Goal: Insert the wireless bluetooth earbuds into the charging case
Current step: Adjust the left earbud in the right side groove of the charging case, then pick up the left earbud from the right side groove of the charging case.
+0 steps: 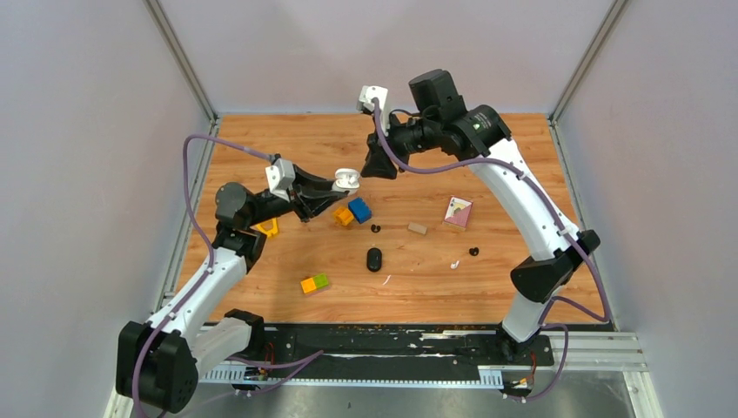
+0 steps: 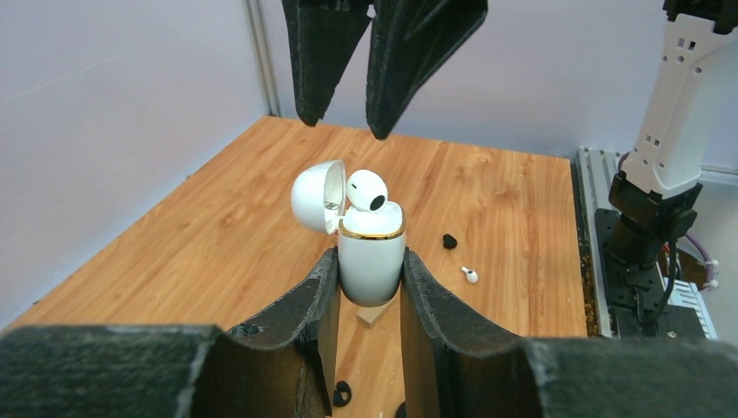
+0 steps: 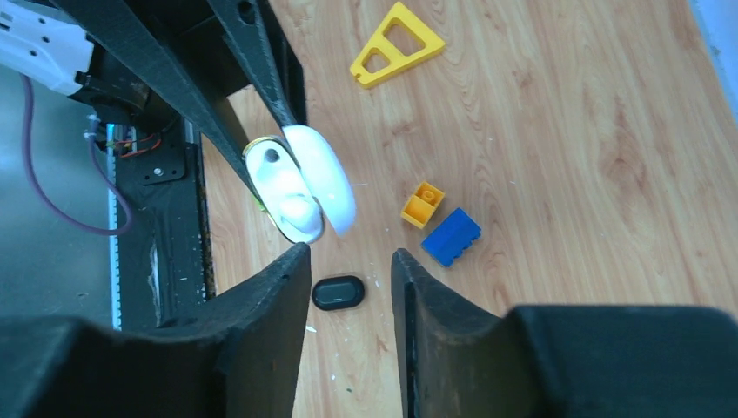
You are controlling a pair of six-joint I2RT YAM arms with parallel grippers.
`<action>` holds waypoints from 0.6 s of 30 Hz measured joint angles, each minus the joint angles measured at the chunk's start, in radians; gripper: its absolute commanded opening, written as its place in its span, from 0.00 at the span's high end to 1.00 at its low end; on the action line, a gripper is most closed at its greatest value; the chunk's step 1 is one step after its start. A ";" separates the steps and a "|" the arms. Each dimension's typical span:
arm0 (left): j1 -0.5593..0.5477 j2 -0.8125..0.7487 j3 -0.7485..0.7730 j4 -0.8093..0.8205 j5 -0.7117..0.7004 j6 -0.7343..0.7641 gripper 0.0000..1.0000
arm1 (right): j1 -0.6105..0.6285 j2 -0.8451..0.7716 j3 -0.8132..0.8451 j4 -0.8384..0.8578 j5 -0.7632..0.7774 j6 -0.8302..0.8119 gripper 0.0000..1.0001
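1. The left wrist view is the best one. The left jaws are pinching the white charging case (image 2: 372,261) by its lower body, one finger on each side. The case stands upright between them, with its lid (image 2: 315,196) flipped open toward the left of that view.
2. In the same view, a white earbud (image 2: 367,190) sits in the mouth of the case and pokes up above the gold rim, so it isn't sunk all the way in. The top external view doesn't show this; there it's only a white blob at the tip of the left jaws.
3. The right jaws hang just above the case with their tips pointing down at it. They're spread apart with nothing between them, and they aren't touching the bud.
4. The right wrist view looks down past its own spread jaws.
   - The open case is just ahead of them, but the bud is hard to pick out against all the white.
   - A black oval case (image 3: 338,293) on the tabletop (image 1: 418,296) shows through the gap between the jaws.
   - An orange block (image 3: 423,205) and a blue block (image 3: 452,236) are off to the right of them.
   - A yellow triangle (image 3: 396,45) lies further ahead.
5. The top external view and the left wrist view show the loose buds. A second white earbud (image 1: 454,263), one black earbud (image 1: 375,228) and another black earbud (image 1: 473,251) lie on the tabletop, well apart from both sets of jaws.
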 measured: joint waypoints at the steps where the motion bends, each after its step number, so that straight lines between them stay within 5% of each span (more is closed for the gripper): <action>1: 0.000 0.001 0.000 0.000 -0.003 0.000 1.00 | -0.013 -0.003 0.000 0.000 0.000 0.004 0.66; 9: 0.000 0.040 0.008 -0.018 -0.016 -0.006 1.00 | -0.063 -0.064 -0.053 0.017 0.015 0.027 0.61; 18: 0.000 0.094 0.111 -0.040 0.076 -0.008 1.00 | -0.063 -0.037 -0.023 0.006 -0.086 -0.053 0.75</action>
